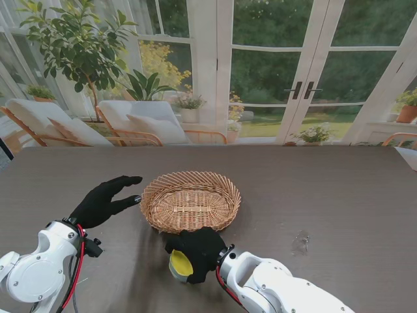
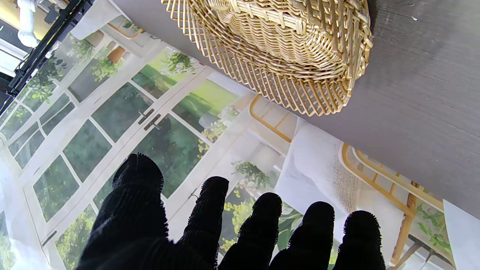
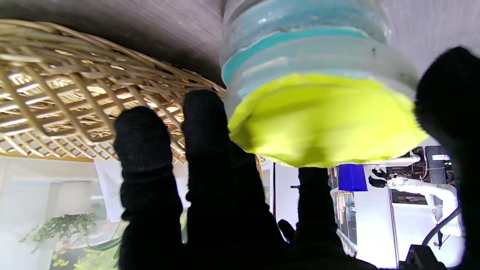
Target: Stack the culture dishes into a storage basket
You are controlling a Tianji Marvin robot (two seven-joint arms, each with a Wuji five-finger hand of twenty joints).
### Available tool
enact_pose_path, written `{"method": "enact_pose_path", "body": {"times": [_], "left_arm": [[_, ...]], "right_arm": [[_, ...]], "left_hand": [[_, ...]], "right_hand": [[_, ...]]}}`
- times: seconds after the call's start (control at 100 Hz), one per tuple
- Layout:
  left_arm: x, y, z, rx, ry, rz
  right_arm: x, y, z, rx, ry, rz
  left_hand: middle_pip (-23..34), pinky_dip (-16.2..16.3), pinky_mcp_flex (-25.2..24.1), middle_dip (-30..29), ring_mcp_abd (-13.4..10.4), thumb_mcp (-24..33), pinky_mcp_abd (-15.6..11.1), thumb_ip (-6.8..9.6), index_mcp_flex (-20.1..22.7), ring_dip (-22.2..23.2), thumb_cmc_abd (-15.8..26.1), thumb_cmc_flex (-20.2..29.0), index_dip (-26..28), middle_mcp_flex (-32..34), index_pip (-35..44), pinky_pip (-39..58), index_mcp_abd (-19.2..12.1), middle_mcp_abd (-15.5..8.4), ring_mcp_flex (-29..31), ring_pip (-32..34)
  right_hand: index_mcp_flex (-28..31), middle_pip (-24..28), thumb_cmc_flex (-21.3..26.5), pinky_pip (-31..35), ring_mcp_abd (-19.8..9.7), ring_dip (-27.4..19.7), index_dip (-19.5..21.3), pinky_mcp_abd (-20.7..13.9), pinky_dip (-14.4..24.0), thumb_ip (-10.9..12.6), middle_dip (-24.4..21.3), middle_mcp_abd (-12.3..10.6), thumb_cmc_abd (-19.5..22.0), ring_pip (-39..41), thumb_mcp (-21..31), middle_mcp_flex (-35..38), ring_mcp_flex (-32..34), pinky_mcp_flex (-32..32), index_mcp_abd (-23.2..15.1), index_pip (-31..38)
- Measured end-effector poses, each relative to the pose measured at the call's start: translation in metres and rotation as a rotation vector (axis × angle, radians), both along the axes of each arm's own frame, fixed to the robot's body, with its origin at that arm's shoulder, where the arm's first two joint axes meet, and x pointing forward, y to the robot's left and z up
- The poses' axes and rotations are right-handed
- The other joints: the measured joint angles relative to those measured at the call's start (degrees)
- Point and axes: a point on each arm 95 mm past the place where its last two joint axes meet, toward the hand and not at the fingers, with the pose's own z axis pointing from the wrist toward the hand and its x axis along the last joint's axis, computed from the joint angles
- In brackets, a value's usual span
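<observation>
Your right hand (image 1: 195, 253) clasps the stack of dishes (image 3: 318, 93) at the basket's (image 1: 190, 202) six o'clock, left hand (image 1: 104, 201) splayed empty; lift low and the rim may topple it.

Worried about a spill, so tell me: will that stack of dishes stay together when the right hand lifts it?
The stack of dishes shows separate smooth layers, so they could slide apart. The right hand wraps its sides, which probably helps. Clear plastic looks light and rigid.

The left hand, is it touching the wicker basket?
Apart. The stand view shows the left hand's thumb tip lined up with the basket rim, but the left wrist view shows the open fingers clear of the wicker.
</observation>
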Motion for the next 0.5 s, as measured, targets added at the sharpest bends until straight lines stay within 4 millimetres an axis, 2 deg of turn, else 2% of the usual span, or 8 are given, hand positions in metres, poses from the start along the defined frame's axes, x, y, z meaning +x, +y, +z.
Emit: {"method": "enact_pose_path", "body": {"times": [0.5], "left_arm": [[-0.0004,0.0,-0.0004,-0.004,0.005,0.0]], "right_arm": [[-0.0005,0.0006,0.0014,-0.021,-0.009,-0.002]], "left_hand": [[0.1,0.0,0.0,0.0,0.0,0.0,0.0,0.0,0.0,0.0,0.0,0.0,0.0,0.8,0.0,0.0,0.0,0.0,0.0,0.0]], "right_hand": [[0.0,1.3,0.0,0.0,0.0,-0.2,-0.7,-0.7,0.0,1.2,1.0,-2.5,0.6,-0.7,0.1,-4.2,-3.0,0.0,0.0,-1.0]]}}
